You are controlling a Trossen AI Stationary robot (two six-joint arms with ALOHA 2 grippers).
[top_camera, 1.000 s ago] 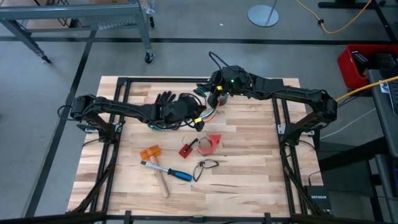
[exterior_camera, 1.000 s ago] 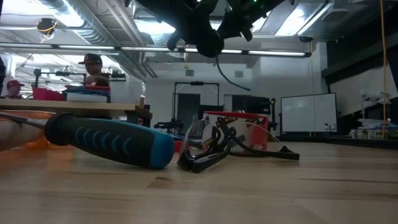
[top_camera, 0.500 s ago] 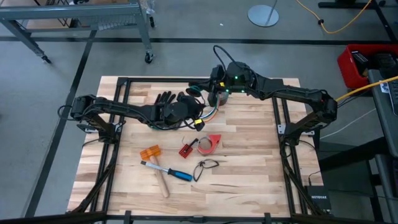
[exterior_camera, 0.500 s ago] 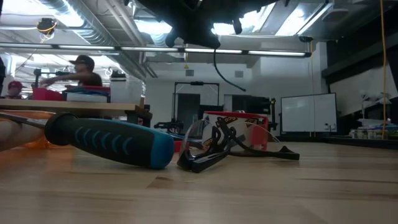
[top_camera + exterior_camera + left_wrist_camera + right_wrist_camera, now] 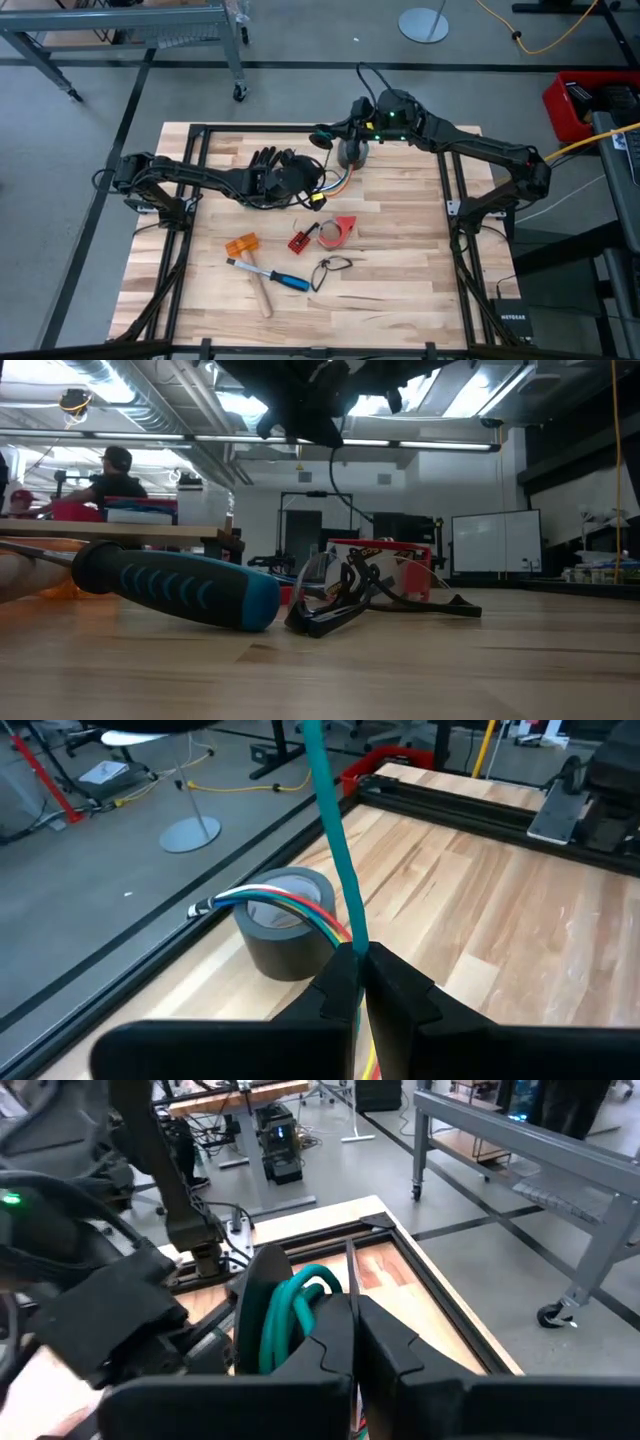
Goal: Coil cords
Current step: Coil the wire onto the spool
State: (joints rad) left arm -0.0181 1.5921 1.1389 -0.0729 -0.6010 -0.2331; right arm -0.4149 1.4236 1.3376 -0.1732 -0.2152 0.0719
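Two arms meet at the far middle of the table [image 5: 400, 250]. Seen from above, the left gripper [image 5: 318, 183] is held well above the table beside a black glove [image 5: 270, 165], and the right gripper [image 5: 335, 135] reaches in from the far right edge, just above a grey tape roll [image 5: 352, 153].

The cords [image 5: 335, 185] run from the left gripper toward the tape roll as a short multicoloured strand; a yellow tag sits on the left gripper.

Only the left wrist view resolves the grip: the fingers [image 5: 395, 985] are pressed together on the wires, with a teal strand rising steeply out of them and white, red, green and yellow strands curving across to the tape roll [image 5: 285, 930].

The right wrist view shows what the overhead cannot: the right gripper's fingers [image 5: 385, 1342] are closed, with a loop of teal cord [image 5: 290, 1310] bunched against them.

The low view shows neither grip, only dark arm parts overhead. It does show the blue-handled tool [image 5: 175, 588] and a pair of black-framed glasses close up, with a red tape dispenser [image 5: 385, 560] behind.

Near the table's middle, the high view also shows an orange block [image 5: 241, 244] and a small red part [image 5: 298, 240].
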